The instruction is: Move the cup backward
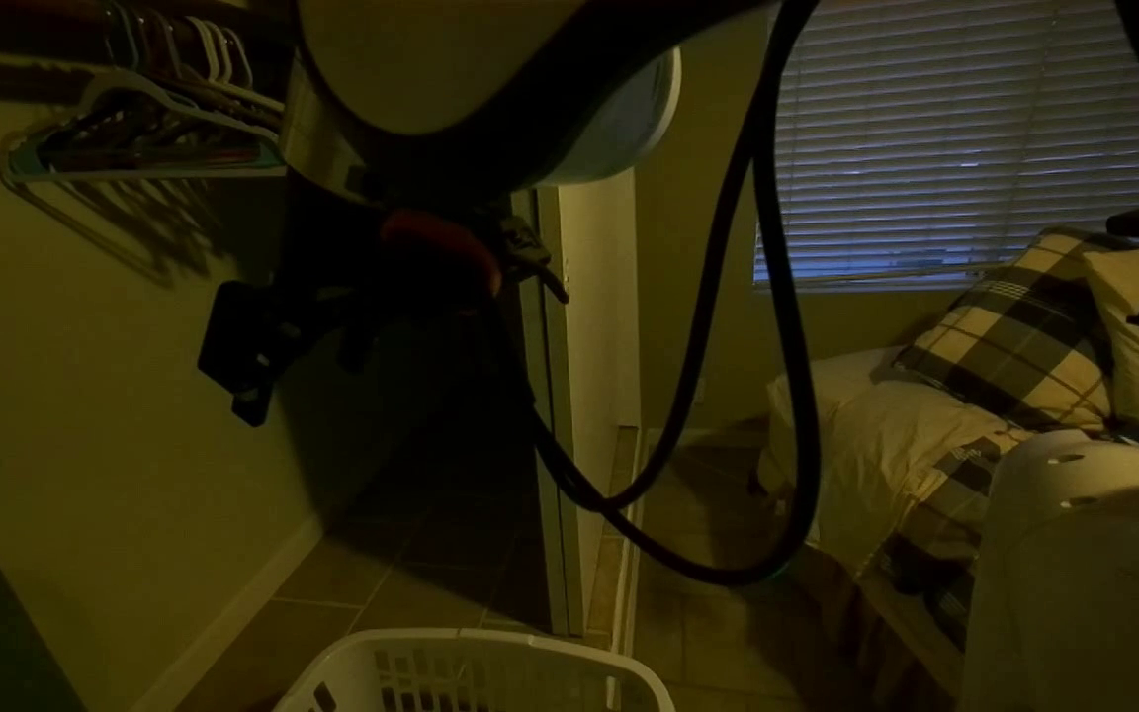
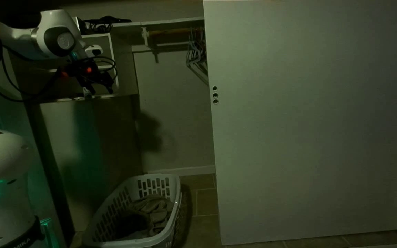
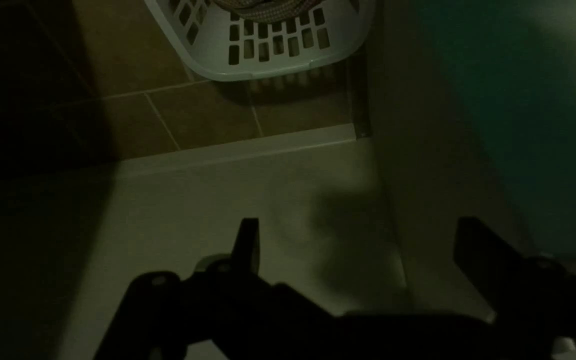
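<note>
No cup shows in any view; it is hidden or out of view. My gripper (image 3: 359,225) is open in the wrist view, with its two black fingers wide apart. Nothing is between them but the wall and a shadow farther off. In an exterior view the gripper (image 2: 99,89) hangs in the air in front of the closet shelves, pointing down. It is also a dark shape in an exterior view (image 1: 278,361), where its fingers are hard to make out.
A white laundry basket (image 2: 177,203) with cloth in it (image 2: 153,206) stands on the tiled floor below. Hangers (image 2: 195,57) hang from a rod in the closet. A large white sliding door (image 2: 308,120) covers the right side. A bed with pillows (image 1: 1014,326) is by the window.
</note>
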### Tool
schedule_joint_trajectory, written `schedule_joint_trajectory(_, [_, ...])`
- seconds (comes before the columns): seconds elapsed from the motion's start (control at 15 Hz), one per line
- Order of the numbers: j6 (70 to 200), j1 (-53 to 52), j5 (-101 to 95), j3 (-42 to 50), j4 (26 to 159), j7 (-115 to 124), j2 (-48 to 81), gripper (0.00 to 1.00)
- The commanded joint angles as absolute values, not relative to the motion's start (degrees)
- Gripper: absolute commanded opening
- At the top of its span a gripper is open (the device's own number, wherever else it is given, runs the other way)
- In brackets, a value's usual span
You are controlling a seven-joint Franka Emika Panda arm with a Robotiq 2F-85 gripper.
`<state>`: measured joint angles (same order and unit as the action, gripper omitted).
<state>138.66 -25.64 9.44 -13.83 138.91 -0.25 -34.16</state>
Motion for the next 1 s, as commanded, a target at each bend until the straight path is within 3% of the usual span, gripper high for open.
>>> schedule_joint_trajectory(0.0, [140.0, -26.7, 11.8, -13.7, 138.6, -2.3, -33.8, 1.0])
schedule_joint_trajectory(0.4, [151.1, -39.1, 23.0, -10.2, 133.7, -13.7, -27.8, 1.0])
schedule_joint_trajectory(0.93, [145.9, -49.1, 31.9, -3.3, 121.2, -27.6, -15.8, 1.0])
